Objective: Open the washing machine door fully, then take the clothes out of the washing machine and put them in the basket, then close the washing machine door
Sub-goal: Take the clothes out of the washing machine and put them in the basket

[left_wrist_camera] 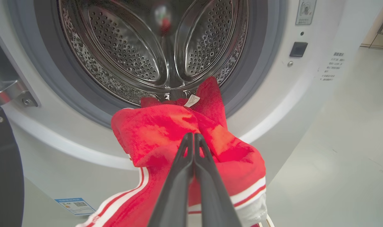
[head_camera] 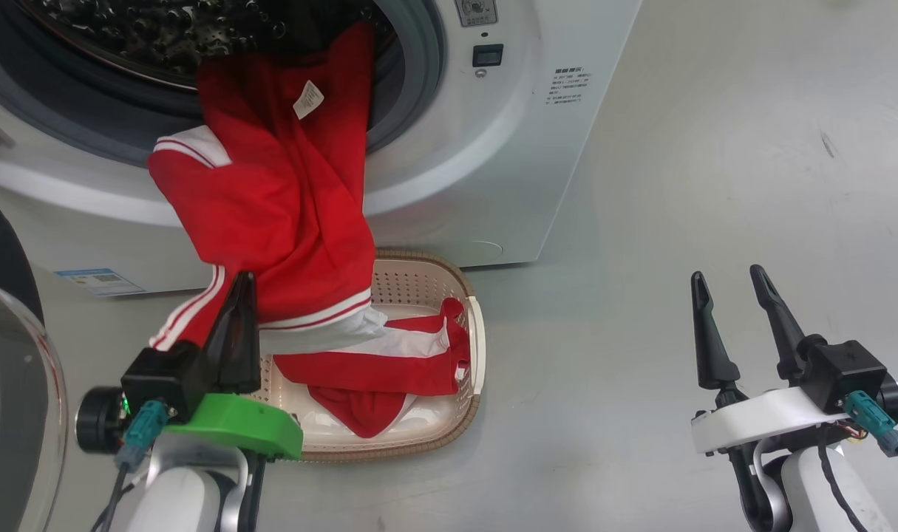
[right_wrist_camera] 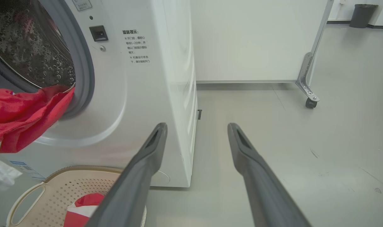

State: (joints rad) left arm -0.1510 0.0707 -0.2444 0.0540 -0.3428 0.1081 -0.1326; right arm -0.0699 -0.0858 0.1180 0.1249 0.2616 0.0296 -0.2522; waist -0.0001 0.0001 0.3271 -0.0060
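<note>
Swung open at far left: the washing machine door (head_camera: 5, 355). Next along, pinched shut on the clothes (head_camera: 271, 192): the left gripper (head_camera: 243, 281), with red fabric trailing from the drum of the washing machine (head_camera: 493, 148), over the gasket, down to the basket (head_camera: 426, 275) on the floor. Lying inside the basket: another red piece. Far right, above the floor, fingers spread wide and holding nothing: the right gripper (head_camera: 728, 275).

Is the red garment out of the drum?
Partly: the clothes hang over the gasket, top end inside the drum, bottom over the basket.
</note>
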